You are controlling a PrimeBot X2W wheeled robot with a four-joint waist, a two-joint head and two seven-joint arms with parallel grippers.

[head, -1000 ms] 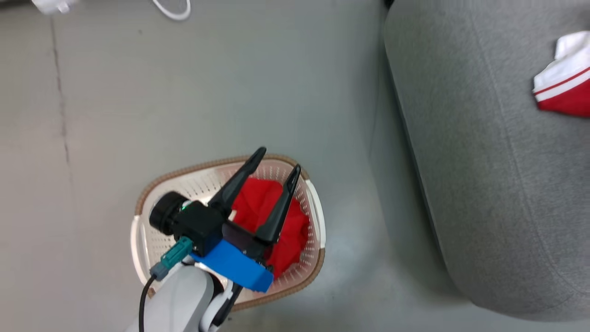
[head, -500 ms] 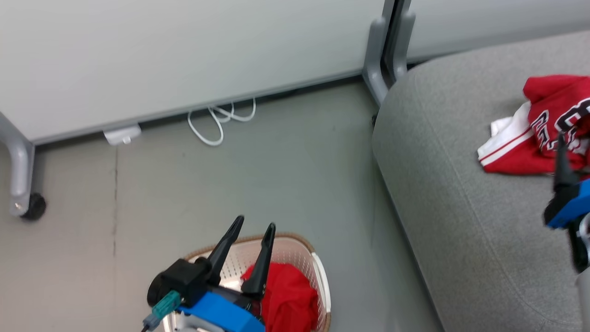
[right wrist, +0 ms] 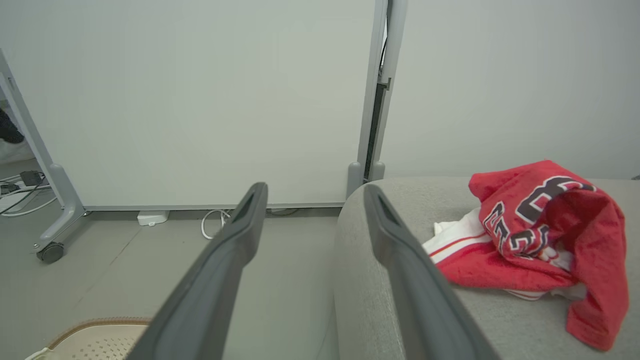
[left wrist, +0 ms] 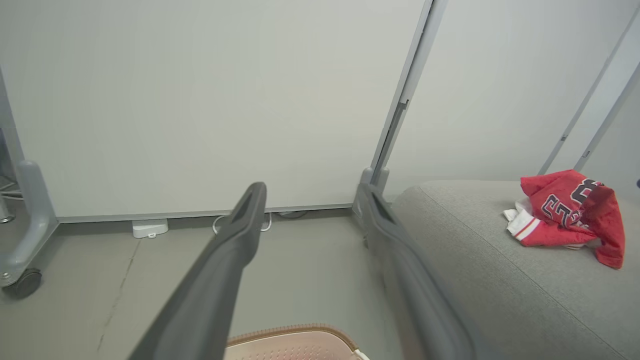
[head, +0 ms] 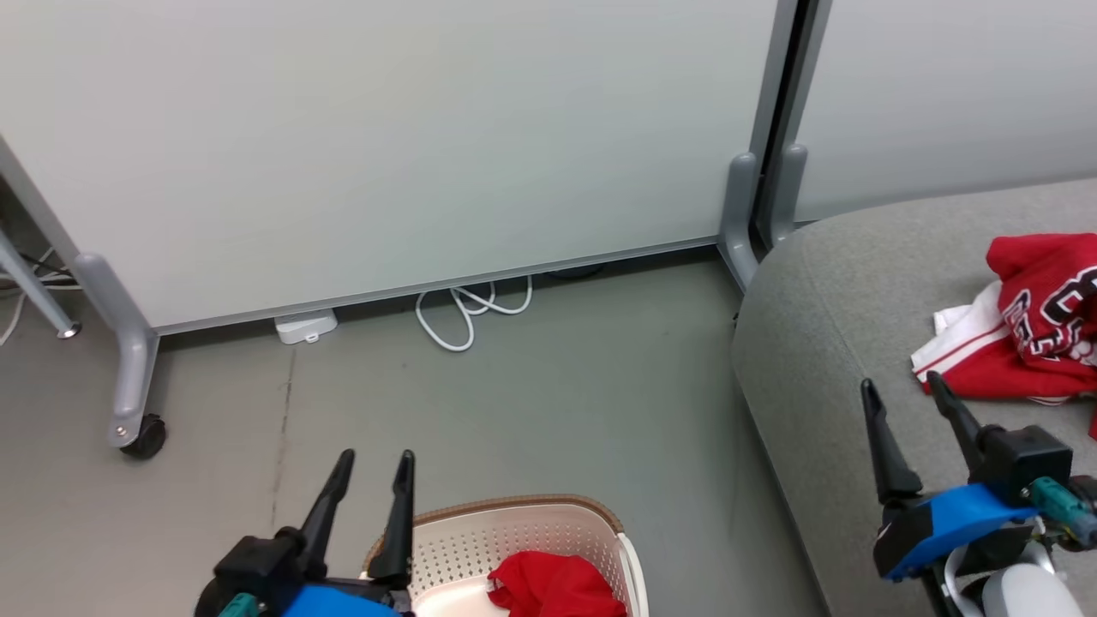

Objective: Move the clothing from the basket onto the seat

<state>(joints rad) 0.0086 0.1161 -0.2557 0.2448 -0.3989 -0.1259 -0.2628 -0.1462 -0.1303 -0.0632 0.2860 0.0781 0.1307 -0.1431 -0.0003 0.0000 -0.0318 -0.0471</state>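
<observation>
Clothing [head: 557, 590] in basket [head: 514, 502], beside left gripper [head: 374, 457]

Counted two red garments: one lettered jersey [head: 1041, 343] and one plain piece [head: 553, 587]. Found one perforated basket [head: 480, 548], one grey seat [head: 823, 360], two tools, left tool [head: 374, 455] and right tool [head: 902, 382], one coiled white cable [head: 470, 310], one castor [head: 146, 437].

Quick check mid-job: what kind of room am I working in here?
Likely an office or lab test space, not a home: pale partition panels on castors, a loose white cable on bare grey floor, one grey upholstered seat.
</observation>
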